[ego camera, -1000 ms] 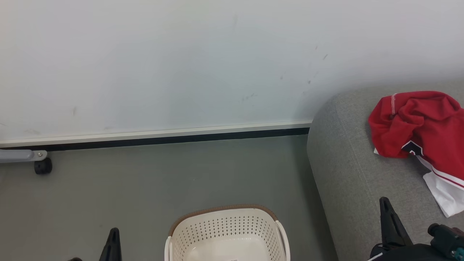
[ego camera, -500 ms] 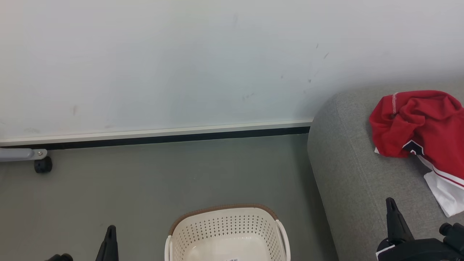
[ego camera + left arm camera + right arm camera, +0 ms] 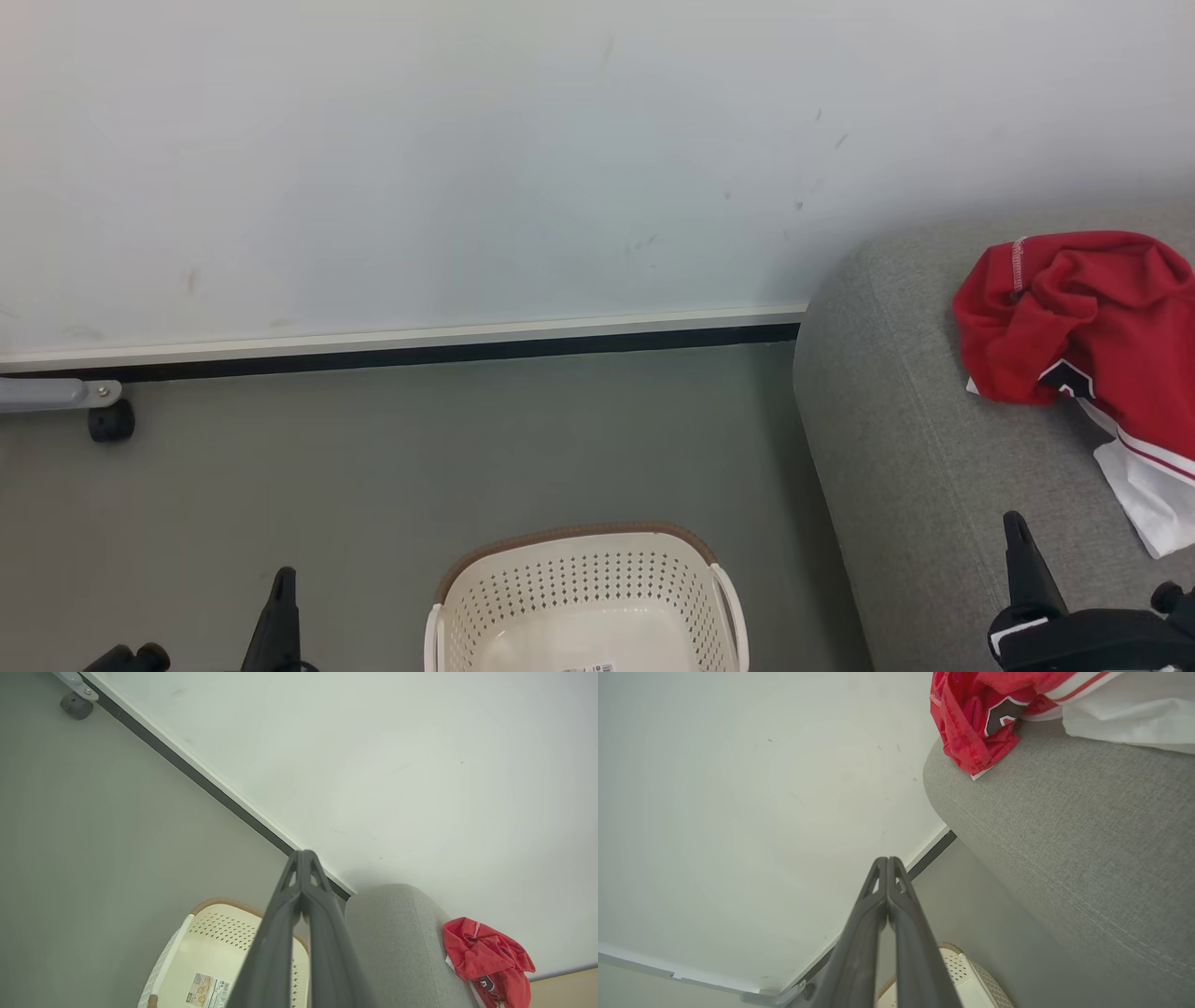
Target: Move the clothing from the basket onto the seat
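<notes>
**Operator:** State materials and forms.

**Technician:** The clothing [image 3: 1083, 327] is soft red fabric, crumpled into folds, with white stitched trim, a striped white panel and a small dark emblem. The seat [image 3: 915, 448] is grey woven upholstery with a rounded end and faint seams. The basket [image 3: 569, 538] is cream perforated plastic, rounded rectangular, with a brown woven-look rim. A printed label [image 3: 210, 990] lies on its smooth bottom. The basket stands on the matte grey floor [image 3: 373, 448], just beside the seat's end.

**Operator:** Gripper condition?

**Technician:** The left gripper [image 3: 282, 579] has both dark fingers pressed together to a single point, with nothing between them. The right gripper [image 3: 1016, 523] is the same: closed narrow and holding nothing.

**Operator:** Position of the clothing relative to the grippers?

**Technician:** The clothing lies on top of the seat, near the pale wall [image 3: 467, 168]. In the head view it is beyond the right gripper and to its right, apart from it, with bare upholstery between them. The left gripper is well apart from the clothing, on the other side of the basket. The basket sits between the two grippers.

**Operator:** Orientation?

**Technician:** In the head view the heap's long axis runs diagonally. The bunched red end is at the upper left, towards the wall. The flat white panel is at the lower right, cut off by the picture's edge.
</notes>
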Robot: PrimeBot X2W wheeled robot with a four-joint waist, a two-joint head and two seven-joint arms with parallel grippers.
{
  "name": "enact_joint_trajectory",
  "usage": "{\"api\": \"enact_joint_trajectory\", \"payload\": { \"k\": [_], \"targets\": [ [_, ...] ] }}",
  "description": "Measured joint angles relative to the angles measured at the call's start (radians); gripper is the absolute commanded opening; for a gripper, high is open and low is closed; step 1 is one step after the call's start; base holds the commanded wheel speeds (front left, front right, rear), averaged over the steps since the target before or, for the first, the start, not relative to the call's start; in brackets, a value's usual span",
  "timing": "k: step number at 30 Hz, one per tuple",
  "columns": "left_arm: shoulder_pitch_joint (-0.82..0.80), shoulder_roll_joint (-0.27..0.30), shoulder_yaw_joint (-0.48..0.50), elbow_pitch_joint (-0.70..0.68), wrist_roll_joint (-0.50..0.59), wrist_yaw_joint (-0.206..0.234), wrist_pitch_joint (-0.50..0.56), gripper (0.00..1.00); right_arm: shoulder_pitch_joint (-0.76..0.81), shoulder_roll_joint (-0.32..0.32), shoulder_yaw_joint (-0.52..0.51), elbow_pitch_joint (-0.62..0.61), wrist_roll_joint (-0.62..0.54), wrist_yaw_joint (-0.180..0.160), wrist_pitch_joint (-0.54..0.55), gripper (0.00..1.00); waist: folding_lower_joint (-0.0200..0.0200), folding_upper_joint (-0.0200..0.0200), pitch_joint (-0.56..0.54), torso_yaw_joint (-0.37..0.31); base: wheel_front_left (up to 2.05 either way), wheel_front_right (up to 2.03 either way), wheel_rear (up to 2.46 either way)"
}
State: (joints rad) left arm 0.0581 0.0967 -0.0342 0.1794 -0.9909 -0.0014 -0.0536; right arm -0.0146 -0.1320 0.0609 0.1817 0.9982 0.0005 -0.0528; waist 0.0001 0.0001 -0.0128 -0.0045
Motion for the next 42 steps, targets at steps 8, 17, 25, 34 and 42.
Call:
{"api": "enact_joint_trajectory", "payload": {
  "k": [8, 17, 25, 34, 42],
  "targets": [
    [-0.021, -0.008, 0.022, 0.019, -0.094, -0.018, 0.027, 0.00, -0.018, 0.015, -0.033, 0.019, 0.100, 0.019, 0.027, 0.00, 0.0000, 0.0000, 0.003, 0.001, 0.00, 0.00, 0.00],
    [-0.046, -0.019, 0.044, 0.042, -0.212, -0.044, 0.062, 0.00, -0.028, 0.032, -0.071, 0.043, 0.216, 0.044, 0.061, 0.00, 0.0000, 0.0000, 0.005, 0.002, 0.00, 0.00, 0.00],
    [-0.067, -0.027, 0.063, 0.059, -0.308, -0.061, 0.085, 0.00, -0.039, 0.043, -0.099, 0.059, 0.302, 0.059, 0.084, 0.00, 0.0000, 0.0000, 0.008, 0.002, 0.00, 0.00, 0.00],
    [-0.094, -0.036, 0.088, 0.079, -0.419, -0.080, 0.116, 0.00, -0.052, 0.060, -0.136, 0.083, 0.417, 0.080, 0.115, 0.00, 0.0000, 0.0000, 0.010, 0.003, 0.00, 0.00, 0.00],
    [-0.117, -0.045, 0.108, 0.099, -0.520, -0.105, 0.143, 0.00, -0.060, 0.075, -0.169, 0.100, 0.521, 0.101, 0.145, 0.00, 0.0000, 0.0000, 0.013, 0.004, 0.00, 0.00, 0.00]
  ]
}}
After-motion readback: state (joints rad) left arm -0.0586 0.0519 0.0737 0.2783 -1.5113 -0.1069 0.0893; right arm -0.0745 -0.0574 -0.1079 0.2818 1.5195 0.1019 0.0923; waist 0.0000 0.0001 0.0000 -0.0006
